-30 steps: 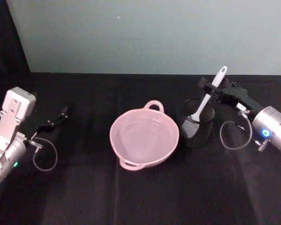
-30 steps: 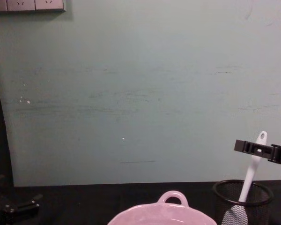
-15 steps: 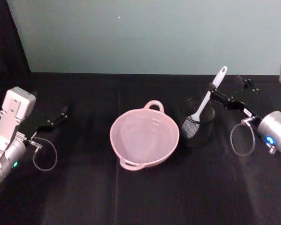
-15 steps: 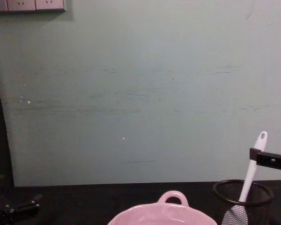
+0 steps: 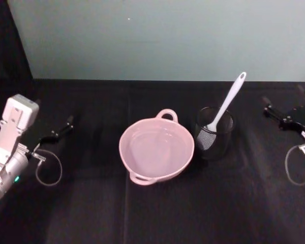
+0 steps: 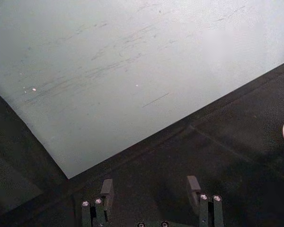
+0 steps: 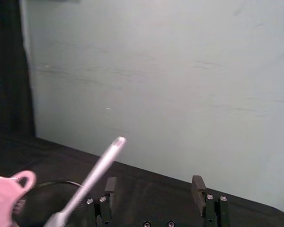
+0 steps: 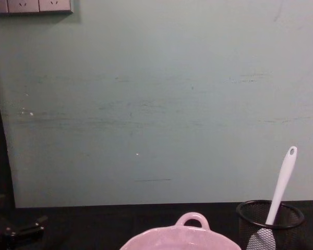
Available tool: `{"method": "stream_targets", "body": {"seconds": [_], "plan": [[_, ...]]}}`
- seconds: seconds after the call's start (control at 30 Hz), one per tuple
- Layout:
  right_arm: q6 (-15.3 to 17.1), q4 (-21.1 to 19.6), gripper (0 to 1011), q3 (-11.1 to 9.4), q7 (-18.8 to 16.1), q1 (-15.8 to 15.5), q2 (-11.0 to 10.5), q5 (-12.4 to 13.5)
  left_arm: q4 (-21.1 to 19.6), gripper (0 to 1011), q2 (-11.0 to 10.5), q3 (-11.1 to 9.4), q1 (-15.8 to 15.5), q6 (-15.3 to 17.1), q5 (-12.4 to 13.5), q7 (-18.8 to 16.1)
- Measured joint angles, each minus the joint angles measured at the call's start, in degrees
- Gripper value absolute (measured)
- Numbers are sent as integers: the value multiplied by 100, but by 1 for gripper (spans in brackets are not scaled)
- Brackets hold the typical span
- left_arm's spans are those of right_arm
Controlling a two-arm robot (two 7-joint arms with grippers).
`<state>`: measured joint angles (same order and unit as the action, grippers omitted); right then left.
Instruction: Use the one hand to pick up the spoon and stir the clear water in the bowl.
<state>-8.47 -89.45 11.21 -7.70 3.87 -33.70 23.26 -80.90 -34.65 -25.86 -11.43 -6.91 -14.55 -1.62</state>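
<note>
Spoon (image 5: 224, 107) standing scoop-down in the black mesh cup (image 5: 214, 133) just right of the pink bowl (image 5: 156, 149), handle leaning up and away, my right gripper (image 5: 274, 111) well right of the cup, fingers spread and empty, my left gripper (image 5: 63, 125) parked well left of the bowl, fingers parted

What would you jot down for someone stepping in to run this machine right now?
Right tool: open, holding nothing, out at the table's right edge, well clear of the spoon.
Left tool: open, parked at far left.
Spoon: standing scoop-down in the black mesh cup, handle leaning up and to the right.
Pink bowl: beside the cup on its left, holding clear water.
Done: spoon let go in the cup; stir looks finished.
Left: only bring the right arm back to rest.
</note>
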Motion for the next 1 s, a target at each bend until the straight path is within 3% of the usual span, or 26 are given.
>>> {"method": "stream_targets", "body": {"seconds": [0.27,0.5,1.0], "plan": [[-529,697,1003,-178,220,21,271,-289,0,1011,0,0,0,0,0,0],[-677,1155,1002,-169,187,207,476,-406,0,1011,0,0,0,0,0,0],[-678,1138,1003,-164,166,210,470,-393,0,1011,0,0,0,0,0,0]]}}
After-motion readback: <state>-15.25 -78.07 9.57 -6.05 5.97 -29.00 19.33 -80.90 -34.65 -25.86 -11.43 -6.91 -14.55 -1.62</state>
